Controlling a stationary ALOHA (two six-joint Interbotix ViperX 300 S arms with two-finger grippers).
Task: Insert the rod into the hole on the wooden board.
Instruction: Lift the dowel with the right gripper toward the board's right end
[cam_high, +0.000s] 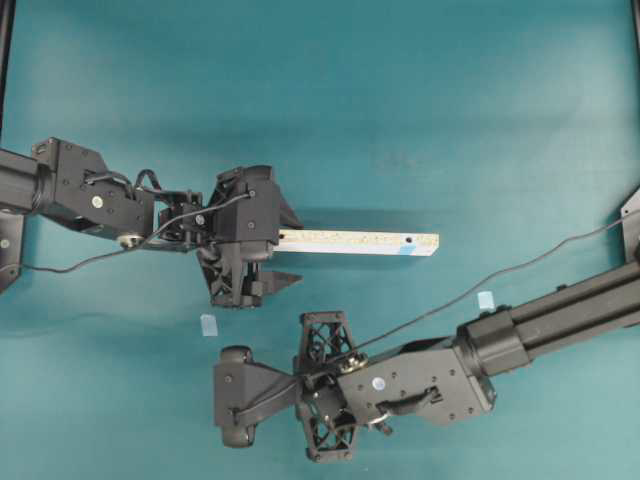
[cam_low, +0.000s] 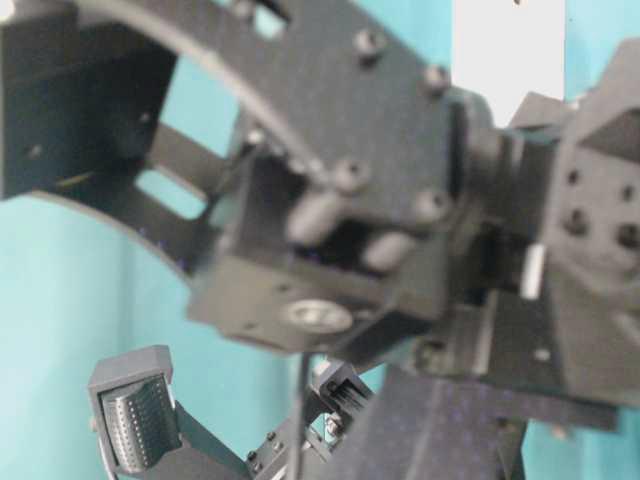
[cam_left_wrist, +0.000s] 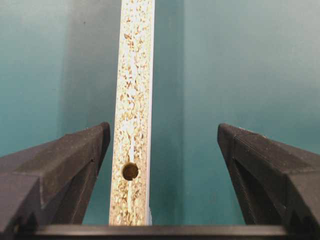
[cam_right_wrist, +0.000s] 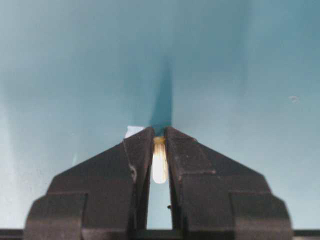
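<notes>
Short cream rod (cam_right_wrist: 159, 162) pinched in right fingers (cam_right_wrist: 182, 160) – left fingers (cam_left_wrist: 75, 165) wide, flanking speckled wooden board (cam_left_wrist: 134, 100)

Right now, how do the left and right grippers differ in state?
The left gripper is open, its fingers spread wide on either side of the wooden board, touching nothing that shows. The right gripper is shut on the rod, fingers pinched close with the rod upright between them. The left sits at the board's end; the right is off the board, over bare table. Both have black fingers.
</notes>
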